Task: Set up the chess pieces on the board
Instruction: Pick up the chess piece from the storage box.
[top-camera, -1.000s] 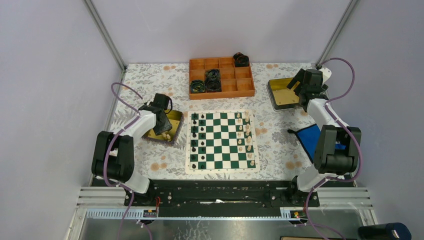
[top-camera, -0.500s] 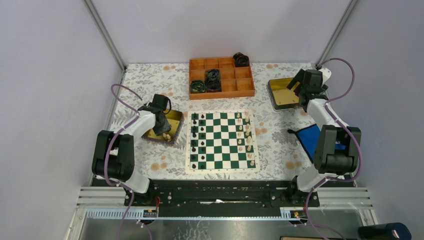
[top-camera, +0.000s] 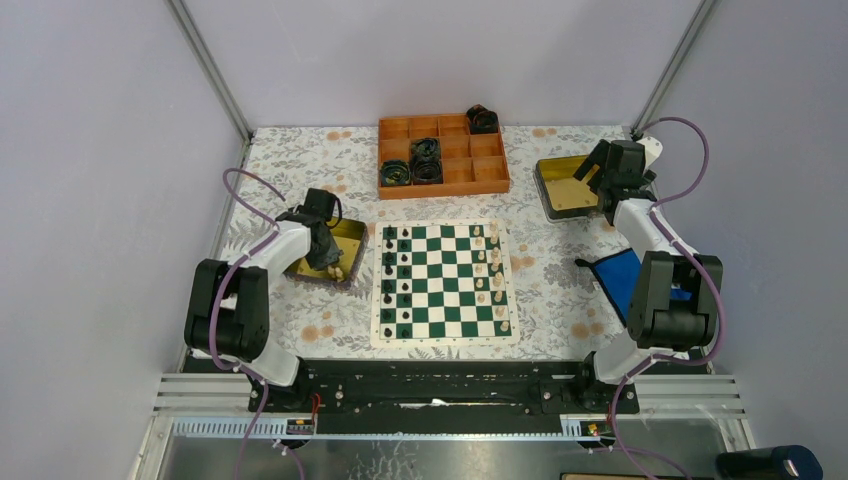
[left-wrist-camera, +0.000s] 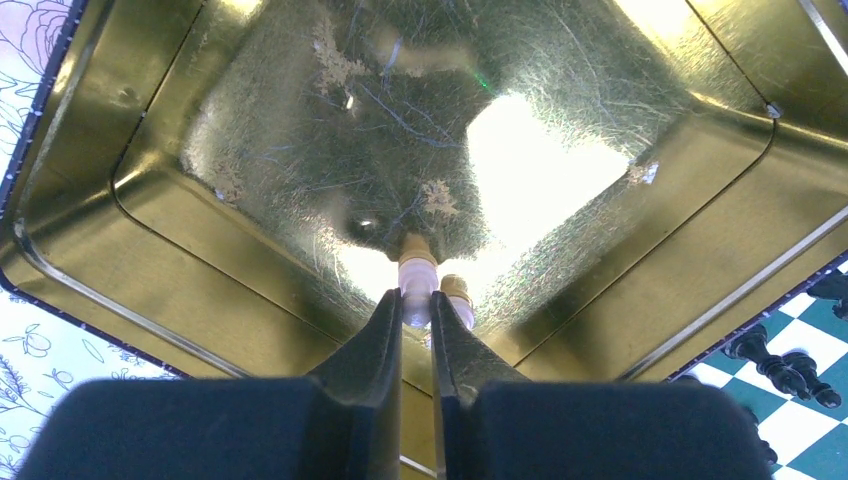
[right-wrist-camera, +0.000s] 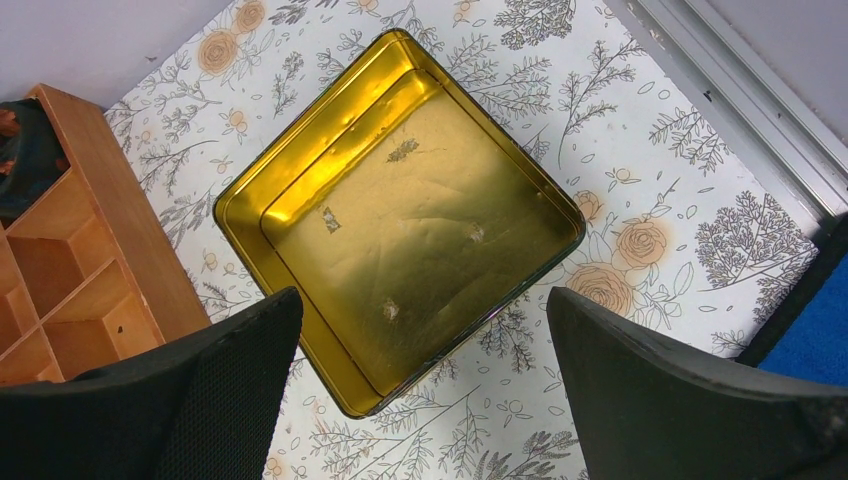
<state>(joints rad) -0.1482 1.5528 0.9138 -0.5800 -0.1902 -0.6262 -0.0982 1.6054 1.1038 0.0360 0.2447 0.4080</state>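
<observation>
The left gripper (left-wrist-camera: 417, 308) is clamped on 1 cream chess piece (left-wrist-camera: 417, 283) inside the gold tin (left-wrist-camera: 180, 270), with a second cream piece (left-wrist-camera: 457, 293) just beside it at 3 o'clock. The board (top-camera: 445, 341) lies at 3 o'clock of that tin. The right gripper (right-wrist-camera: 423, 340) hangs with its fingers spread wide above the other gold tin (right-wrist-camera: 300, 180).
</observation>
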